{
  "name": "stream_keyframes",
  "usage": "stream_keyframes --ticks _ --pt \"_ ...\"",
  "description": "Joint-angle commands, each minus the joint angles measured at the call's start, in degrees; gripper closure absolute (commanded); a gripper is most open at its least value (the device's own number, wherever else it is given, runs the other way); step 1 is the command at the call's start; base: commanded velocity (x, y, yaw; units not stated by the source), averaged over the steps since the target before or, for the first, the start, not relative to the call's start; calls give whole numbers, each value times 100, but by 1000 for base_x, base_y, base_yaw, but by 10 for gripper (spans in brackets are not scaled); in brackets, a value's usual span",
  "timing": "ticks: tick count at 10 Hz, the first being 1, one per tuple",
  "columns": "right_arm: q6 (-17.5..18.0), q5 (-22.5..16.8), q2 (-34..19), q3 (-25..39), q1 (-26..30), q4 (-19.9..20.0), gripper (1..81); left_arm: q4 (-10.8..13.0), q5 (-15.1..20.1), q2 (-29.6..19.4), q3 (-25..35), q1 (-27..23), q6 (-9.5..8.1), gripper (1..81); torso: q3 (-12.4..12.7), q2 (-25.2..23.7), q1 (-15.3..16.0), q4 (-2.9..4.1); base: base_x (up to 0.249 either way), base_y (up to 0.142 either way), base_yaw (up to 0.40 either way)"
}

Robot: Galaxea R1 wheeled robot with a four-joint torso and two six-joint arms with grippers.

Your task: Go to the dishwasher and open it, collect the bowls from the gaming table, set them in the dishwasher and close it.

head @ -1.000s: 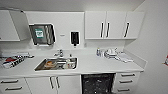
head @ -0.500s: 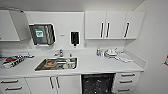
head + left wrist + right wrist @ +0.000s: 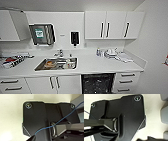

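White wall cabinets [image 3: 113,24] carry dark bar handles, above a white countertop [image 3: 100,63]. The sink [image 3: 57,64] is steel-grey, holding something orange-brown. Below, right of it, the dishwasher [image 3: 97,83] shows black, flecked pale. The far wall has a grey towel dispenser [image 3: 42,34] with a green label and a black soap dispenser [image 3: 74,38].

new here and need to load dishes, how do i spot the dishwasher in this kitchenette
Find the long white counter with the steel sink set into it. Under the counter, right of the sink, a dark opening breaks the row of white fronts: that is the dishwasher. White cabinet doors stand on its left and white drawers with dark bar handles on its right; it alone looks dark.
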Motion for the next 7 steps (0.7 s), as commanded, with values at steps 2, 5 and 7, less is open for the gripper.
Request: stream_keyframes --ticks 2,5,7 --pt "-12 -321 25 -47 253 -9 10 98 294 26 -17 -199 55 10 0 0 0 0 0 0 0" --pt "-12 -321 25 -47 244 -9 10 107 321 70 -17 -199 64 10 0 0 0 0 0 0 0" --pt "-21 -321 16 -56 227 -9 10 90 321 43 -17 -199 64 10 0 0 0 0 0 0 0"
